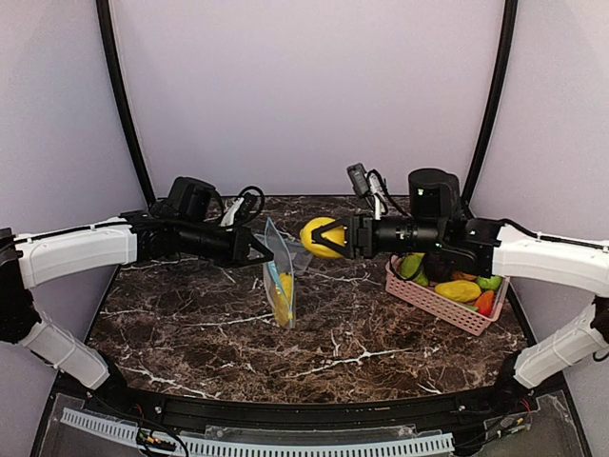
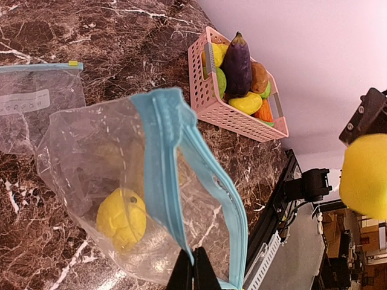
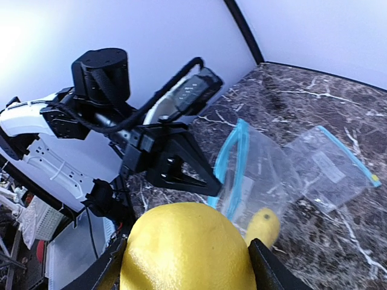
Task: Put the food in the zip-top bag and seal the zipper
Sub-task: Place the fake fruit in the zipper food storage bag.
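The left arm [image 1: 76, 252] reaches in from the left edge of the top view. Its white forearm is nearly level and its dark wrist points toward mid-frame. The left end effector [image 1: 267, 251] has its fingers pinched together on the blue rim of the bag [image 1: 280, 286]. The right arm [image 1: 547, 255] comes in level from the right edge, facing the other. The right end effector [image 1: 330, 238] is clamped around a yellow fruit [image 1: 317, 235]. The two tips are near each other but apart.

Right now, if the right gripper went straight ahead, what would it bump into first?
Probably the open bag, which the left gripper holds up; the yellow fruit in the right gripper would touch first. Depth is unclear.
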Available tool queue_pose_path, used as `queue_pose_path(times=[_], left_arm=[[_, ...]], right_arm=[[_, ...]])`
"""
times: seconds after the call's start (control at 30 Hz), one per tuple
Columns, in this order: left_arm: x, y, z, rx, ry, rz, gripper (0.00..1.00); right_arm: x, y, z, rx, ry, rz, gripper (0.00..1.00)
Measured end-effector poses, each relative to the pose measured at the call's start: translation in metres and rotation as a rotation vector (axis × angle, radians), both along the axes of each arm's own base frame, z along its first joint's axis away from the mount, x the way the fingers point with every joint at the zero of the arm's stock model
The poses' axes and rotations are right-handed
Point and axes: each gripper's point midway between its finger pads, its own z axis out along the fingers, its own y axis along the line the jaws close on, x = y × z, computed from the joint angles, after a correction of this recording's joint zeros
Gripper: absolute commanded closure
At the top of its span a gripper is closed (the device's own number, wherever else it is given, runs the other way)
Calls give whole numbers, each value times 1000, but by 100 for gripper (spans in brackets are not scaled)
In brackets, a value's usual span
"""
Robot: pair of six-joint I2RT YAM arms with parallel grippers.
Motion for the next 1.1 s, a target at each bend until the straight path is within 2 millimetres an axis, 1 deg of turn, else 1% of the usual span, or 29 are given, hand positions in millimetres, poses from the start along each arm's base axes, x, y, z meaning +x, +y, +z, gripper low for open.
queue_pose_path(times=[0.1,0.2,0.33,0.47,0.8,0.93,1.1], left_arm=[[1,-1,-1,-2,3,2,99],[2,-1,-1,-3,5,4,99],[2,-2,0,-7,6,7,99],[2,-2,0,-8,6,7,99],[2,-1,0,-7,5,8,99],[3,0,-2,1,5,16,99],[4,3,-7,16,12,25,99]], right_arm=[[-8,30,-3,41,5,48,38],[-11,51,-17,51,32,74,38],[-5,72,-34,44,64,80,38],[4,77,-43,40,76,46,38],[31,79,-58,-30,104,-94,37],[37,77,-65,-66,113,-132,37],[45,80,-74,-102,130,-163,36]])
